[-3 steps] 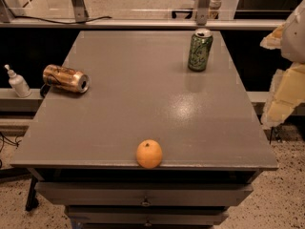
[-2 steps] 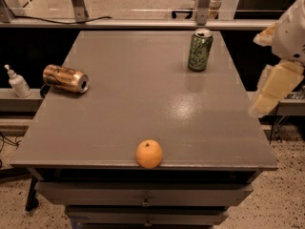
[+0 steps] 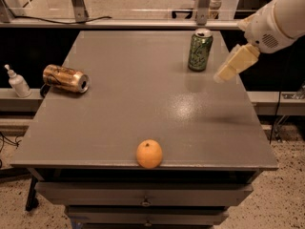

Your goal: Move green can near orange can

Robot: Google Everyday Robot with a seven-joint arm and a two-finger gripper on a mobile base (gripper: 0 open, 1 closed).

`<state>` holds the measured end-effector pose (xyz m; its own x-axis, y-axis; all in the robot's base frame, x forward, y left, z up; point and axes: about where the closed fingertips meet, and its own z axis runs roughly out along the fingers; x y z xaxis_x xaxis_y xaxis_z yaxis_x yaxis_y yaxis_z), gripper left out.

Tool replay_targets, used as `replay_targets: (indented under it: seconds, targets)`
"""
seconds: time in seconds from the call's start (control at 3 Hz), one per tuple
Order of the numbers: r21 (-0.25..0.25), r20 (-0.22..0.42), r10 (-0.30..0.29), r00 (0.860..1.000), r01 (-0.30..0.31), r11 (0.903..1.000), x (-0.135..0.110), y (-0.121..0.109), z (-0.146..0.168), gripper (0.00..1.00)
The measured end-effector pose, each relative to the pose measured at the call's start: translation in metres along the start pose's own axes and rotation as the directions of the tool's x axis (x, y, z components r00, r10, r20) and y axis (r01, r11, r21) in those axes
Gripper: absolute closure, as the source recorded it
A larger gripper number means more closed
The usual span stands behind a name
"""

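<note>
The green can [image 3: 199, 49] stands upright at the table's far right, silver top up. The orange can [image 3: 66, 78] lies on its side near the left edge, its silver end facing right. My gripper [image 3: 232, 64] hangs over the right side of the table, just right of the green can and slightly nearer the camera, not touching it. The white arm reaches in from the upper right.
A round orange fruit [image 3: 149, 153] sits at the grey table's [image 3: 157, 113] front edge. A small white pump bottle [image 3: 18, 82] stands on a ledge left of the table. Drawers sit below the front. Metal frame legs stand behind the far edge.
The arm has swung in from the right edge, leftward and up, so the gripper is now over the table beside the green can. The cans and the fruit have not moved.
</note>
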<state>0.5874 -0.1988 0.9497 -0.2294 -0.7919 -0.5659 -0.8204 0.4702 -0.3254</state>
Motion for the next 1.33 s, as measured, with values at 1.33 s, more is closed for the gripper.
replay_targets:
  seconds: [1.33]
  targets:
    - [-0.037, 0.492, 0.341, 0.801, -0.372, 0.9275, -0.011, -0.091, 0.102, 0.00]
